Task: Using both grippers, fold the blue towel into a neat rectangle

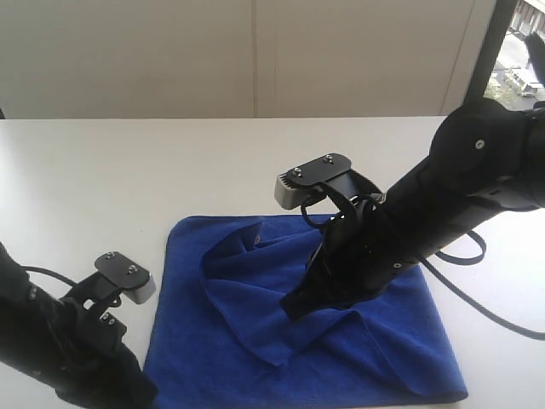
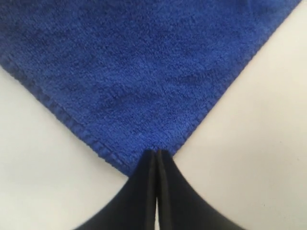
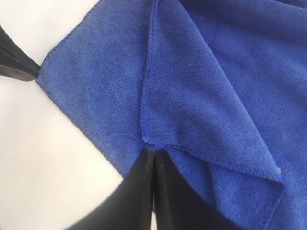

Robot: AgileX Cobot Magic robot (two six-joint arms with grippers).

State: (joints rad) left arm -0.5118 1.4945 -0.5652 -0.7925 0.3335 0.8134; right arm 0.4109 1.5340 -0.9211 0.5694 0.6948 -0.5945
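The blue towel [image 1: 221, 341] lies on the white table [image 1: 128, 170] with one corner flap folded over towards its middle and rumpled. My right gripper [image 1: 294, 307] reaches across over the towel. In the right wrist view it [image 3: 154, 151] is shut, with its tips in the air well above the stitched corner of that flap [image 3: 192, 110]. My left gripper [image 2: 157, 152] is shut on the towel's near-left corner [image 2: 144, 96], which disappears between its tips. In the exterior view those fingertips show at the towel's near-left edge. The left fingers [image 3: 17, 64] show at the towel corner in the right wrist view.
A black cable [image 1: 477, 298] trails from the right arm over the table to the right of the towel. A wall [image 1: 255, 51] runs along the table's far edge, with a window [image 1: 524, 51] at the far right.
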